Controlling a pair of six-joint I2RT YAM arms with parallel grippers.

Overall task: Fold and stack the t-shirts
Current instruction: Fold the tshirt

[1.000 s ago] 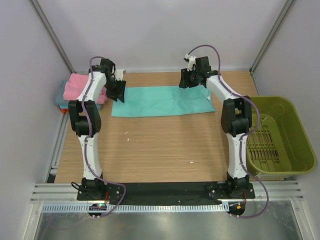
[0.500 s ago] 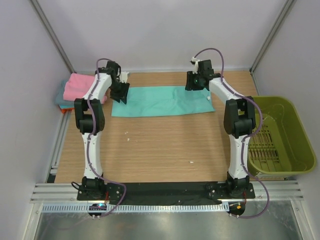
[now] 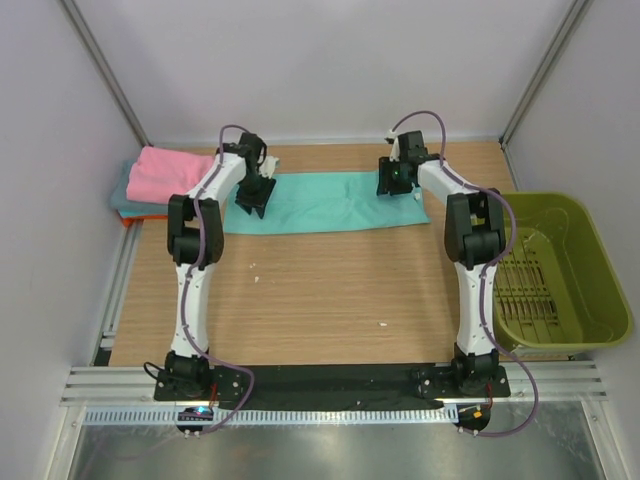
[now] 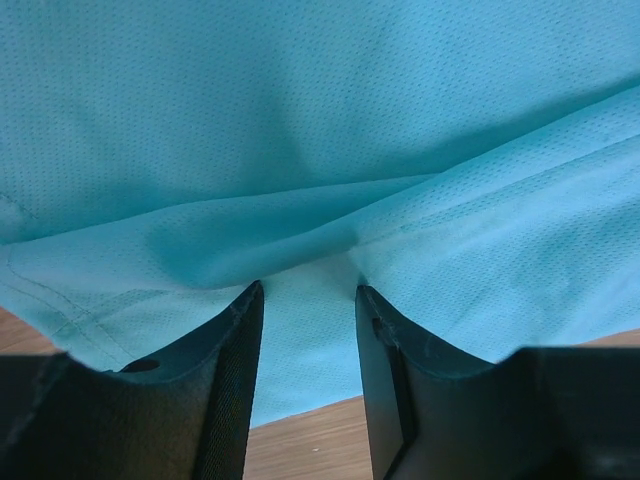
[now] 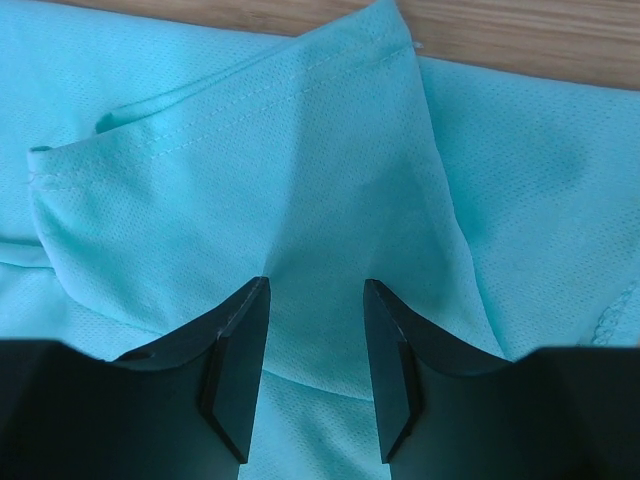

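Observation:
A teal-green t-shirt [image 3: 325, 202] lies folded into a long strip across the far part of the table. My left gripper [image 3: 252, 197] is open and pressed down on its left end; teal cloth [image 4: 300, 150] fills that wrist view, with a fold running between the fingers [image 4: 235, 370]. My right gripper [image 3: 392, 186] is open over the strip's right end, where a hemmed flap [image 5: 250, 110] lies in front of the fingers [image 5: 240, 370]. A pink folded t-shirt [image 3: 170, 176] tops a stack at far left, over a teal one [image 3: 122, 194] and an orange edge [image 3: 128, 222].
An olive-green plastic basket [image 3: 555, 270] stands at the right edge of the wooden table [image 3: 320, 300]. Grey walls and metal posts enclose the back and sides. A small white scrap [image 3: 383, 324] lies on the wood.
Both grippers have moved right and down onto the teal-green strip: the left from beside the pink stack to the strip's left end, the right from beyond the far edge to its right end.

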